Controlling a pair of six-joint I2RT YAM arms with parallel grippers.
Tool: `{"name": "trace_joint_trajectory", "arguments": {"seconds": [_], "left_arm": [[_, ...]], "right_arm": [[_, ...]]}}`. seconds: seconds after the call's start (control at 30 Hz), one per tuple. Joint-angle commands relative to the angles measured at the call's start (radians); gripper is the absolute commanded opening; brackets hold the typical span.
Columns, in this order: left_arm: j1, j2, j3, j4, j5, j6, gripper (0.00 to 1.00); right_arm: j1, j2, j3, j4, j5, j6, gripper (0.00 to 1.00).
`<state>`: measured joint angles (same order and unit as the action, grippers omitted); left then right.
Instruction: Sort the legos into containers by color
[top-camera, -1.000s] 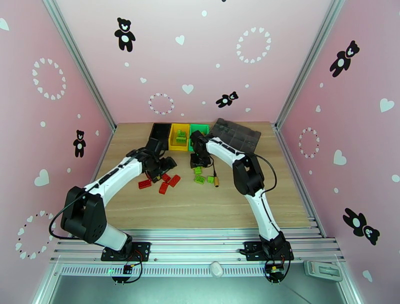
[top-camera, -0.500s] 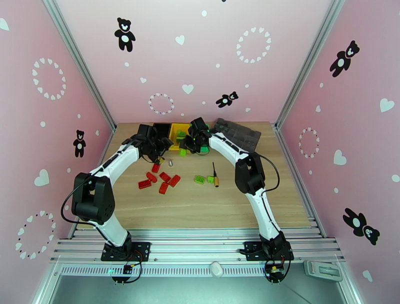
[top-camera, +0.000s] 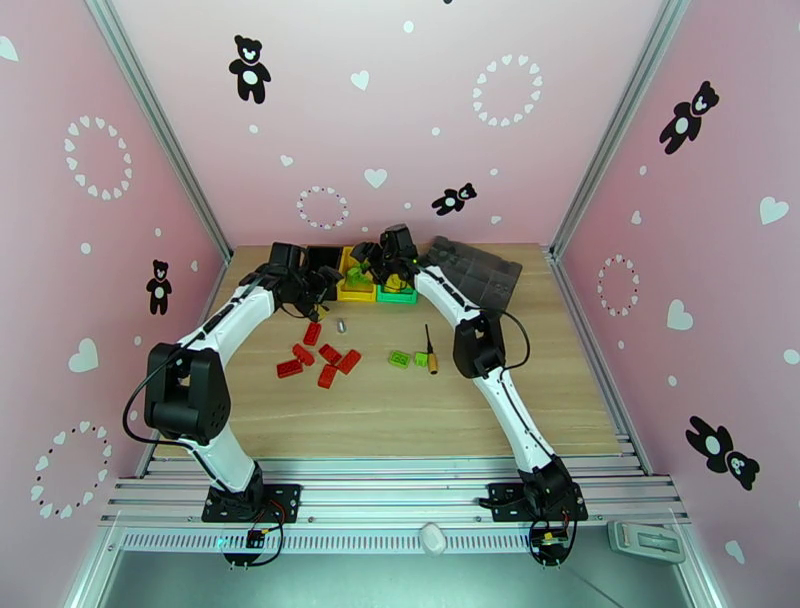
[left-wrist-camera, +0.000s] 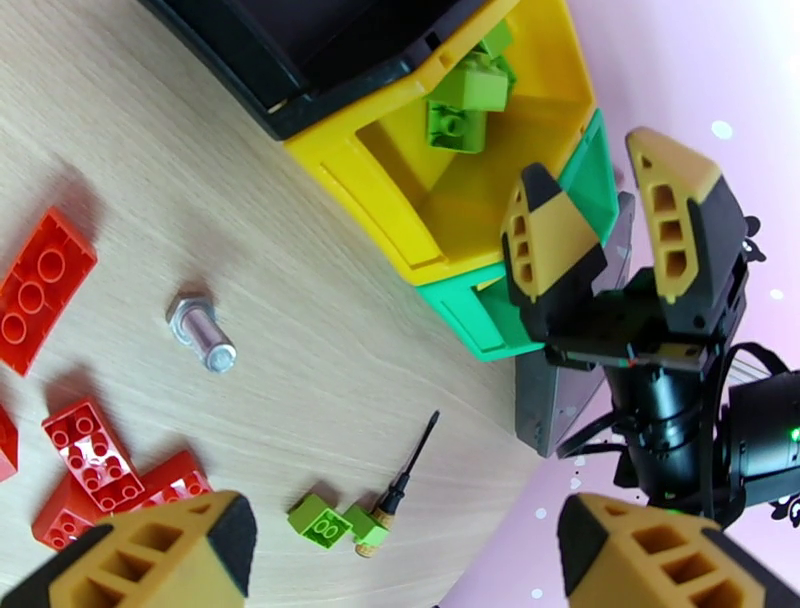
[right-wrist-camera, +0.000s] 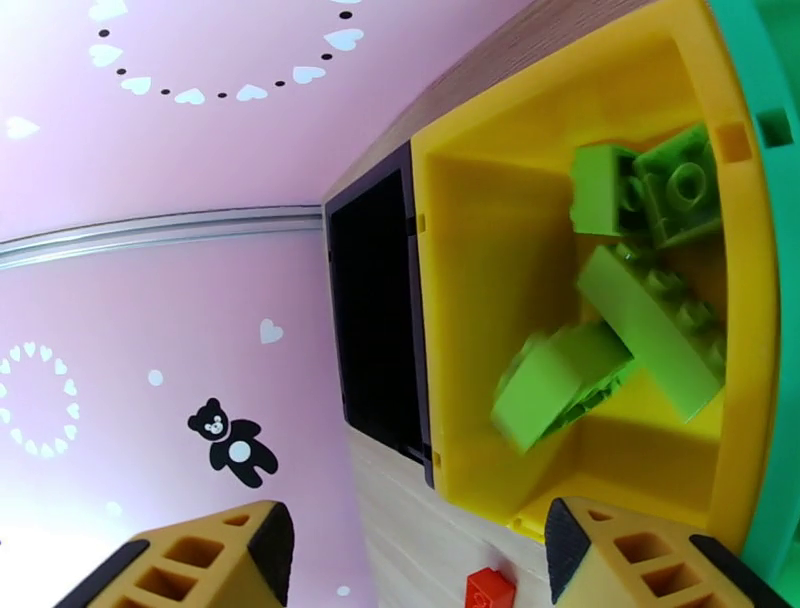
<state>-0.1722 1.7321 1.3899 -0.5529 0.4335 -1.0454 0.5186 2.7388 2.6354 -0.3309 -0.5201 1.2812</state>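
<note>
Green legos lie piled in the yellow bin. At least four are counted there, and one of them is blurred in the right wrist view. Two further green legos sit on the table near its middle, just beside a screwdriver with an orange handle.

Red legos, six counted, lie loose on the table in a cluster left of centre, some touching one another. A metal bolt lies on the table between this cluster and the bins.

The black bin, the yellow bin and the green bin stand in a row at the far side of the table. Their walls touch, with the yellow bin in the middle. The inside of the black bin reads dark, so its contents cannot be told. A grey tray lies just right of the green bin.

Left end effector: jaws stand wide apart with nothing between them. It hangs above the table near the front of the black bin.

Right end effector: jaws stand apart and are empty. It is positioned over the yellow bin with its fingers pointing down toward the bin.
</note>
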Motion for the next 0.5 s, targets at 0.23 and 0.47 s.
{"name": "trace_joint_trajectory", "arguments": {"seconds": [0.23, 0.47], "left_arm": [[0.005, -0.07, -0.072, -0.045, -0.054, 0.062, 0.85], [-0.002, -0.131, -0.138, -0.118, -0.112, 0.135, 0.89]], "right_arm": [[0.003, -0.21, -0.098, -0.204, -0.008, -0.229, 0.7], [0.004, -0.417, -0.313, -0.424, 0.062, -0.465, 0.71]]}}
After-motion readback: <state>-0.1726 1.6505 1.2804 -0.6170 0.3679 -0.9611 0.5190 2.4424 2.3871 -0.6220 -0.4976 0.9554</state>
